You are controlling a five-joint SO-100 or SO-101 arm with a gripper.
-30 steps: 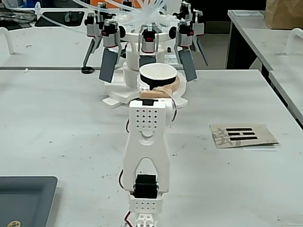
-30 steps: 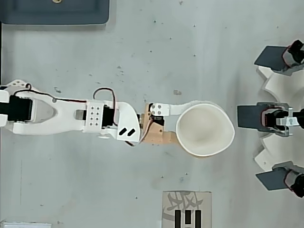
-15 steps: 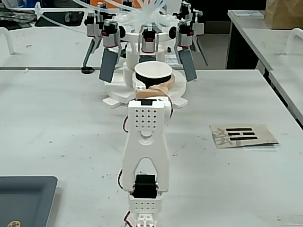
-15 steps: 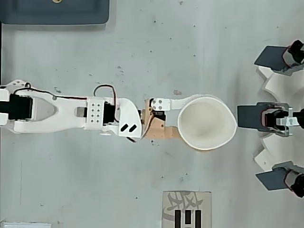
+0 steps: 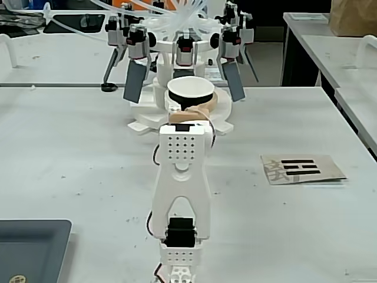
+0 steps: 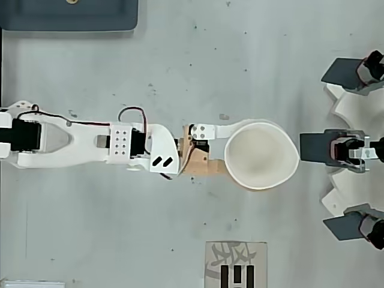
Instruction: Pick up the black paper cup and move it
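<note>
The black paper cup [image 6: 261,156] shows its white inside and rim from above. In the fixed view, the cup [image 5: 189,89] has a dark wall below the white rim and is held upright above the table. My gripper [image 6: 249,153] is shut on the cup, with a white finger [image 6: 231,128] along one side and a tan finger [image 6: 210,172] on the other. The fixed view shows the gripper [image 5: 191,109] just behind the white arm, close in front of the white machine.
A white machine with grey paddles [image 5: 182,53] stands right beyond the cup, and its paddles [image 6: 315,147] nearly reach the rim. A paper card with black bars [image 5: 301,168] lies to the right. A dark grey tray [image 5: 29,247] sits at the near left corner.
Over the last second the arm barely moved, keeping the cup about as far from the white machine. Nothing has moved in the last half second.
</note>
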